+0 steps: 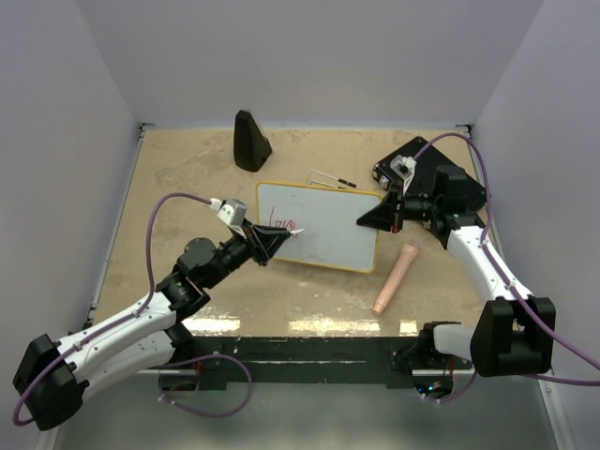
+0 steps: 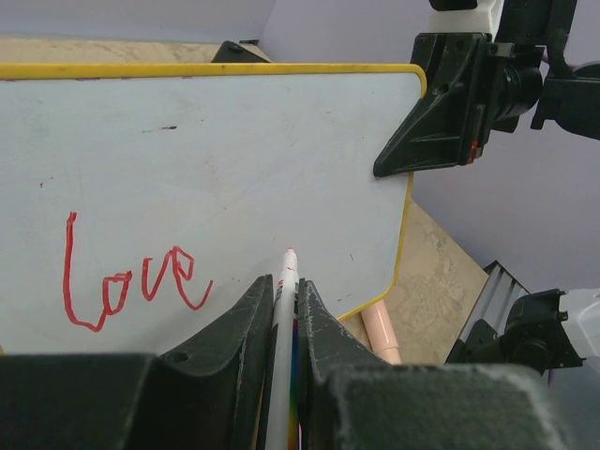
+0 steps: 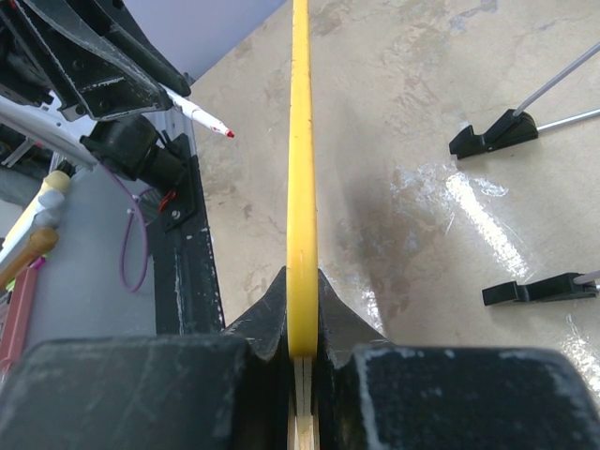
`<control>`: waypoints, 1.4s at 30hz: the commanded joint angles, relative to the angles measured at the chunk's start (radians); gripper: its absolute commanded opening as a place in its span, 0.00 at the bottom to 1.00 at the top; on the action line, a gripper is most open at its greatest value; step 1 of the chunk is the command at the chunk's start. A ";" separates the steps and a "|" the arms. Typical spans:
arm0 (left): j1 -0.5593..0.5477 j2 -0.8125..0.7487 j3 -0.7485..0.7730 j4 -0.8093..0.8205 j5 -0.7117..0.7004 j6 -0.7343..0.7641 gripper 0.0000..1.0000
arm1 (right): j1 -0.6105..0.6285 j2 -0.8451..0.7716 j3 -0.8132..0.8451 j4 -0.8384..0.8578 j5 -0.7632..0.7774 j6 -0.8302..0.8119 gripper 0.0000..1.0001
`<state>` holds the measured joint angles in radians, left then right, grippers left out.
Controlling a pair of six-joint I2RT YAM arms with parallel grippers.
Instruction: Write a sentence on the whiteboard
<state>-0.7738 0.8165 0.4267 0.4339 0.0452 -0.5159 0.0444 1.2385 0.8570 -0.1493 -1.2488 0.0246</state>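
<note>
A black cone stands at the table's back; a peach cylinder lies front right.

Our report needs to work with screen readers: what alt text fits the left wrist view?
The left tool grips a red-tipped marker, tip aimed at the yellow-rimmed whiteboard just right of the red handwritten word "Love". The right tool clamps the board's right edge.
</note>
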 commanded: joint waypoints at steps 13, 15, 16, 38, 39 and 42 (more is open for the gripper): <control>-0.015 0.068 0.040 0.092 -0.085 -0.026 0.00 | -0.008 -0.030 -0.004 0.085 -0.080 0.043 0.00; -0.016 0.084 0.041 0.082 -0.091 -0.024 0.00 | -0.008 -0.030 -0.004 0.085 -0.080 0.043 0.00; -0.016 0.087 0.043 0.078 -0.094 -0.024 0.00 | -0.008 -0.031 -0.004 0.085 -0.080 0.043 0.00; -0.018 0.150 0.063 0.101 -0.145 0.013 0.00 | -0.008 -0.034 -0.006 0.088 -0.081 0.043 0.00; -0.018 0.151 0.063 0.100 -0.146 0.016 0.00 | -0.008 -0.033 -0.006 0.088 -0.081 0.043 0.00; -0.018 0.156 0.060 0.094 -0.151 0.020 0.00 | -0.008 -0.033 -0.006 0.088 -0.081 0.044 0.00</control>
<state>-0.7868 0.9684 0.4480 0.4732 -0.0830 -0.5289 0.0399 1.2385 0.8459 -0.1329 -1.2518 0.0460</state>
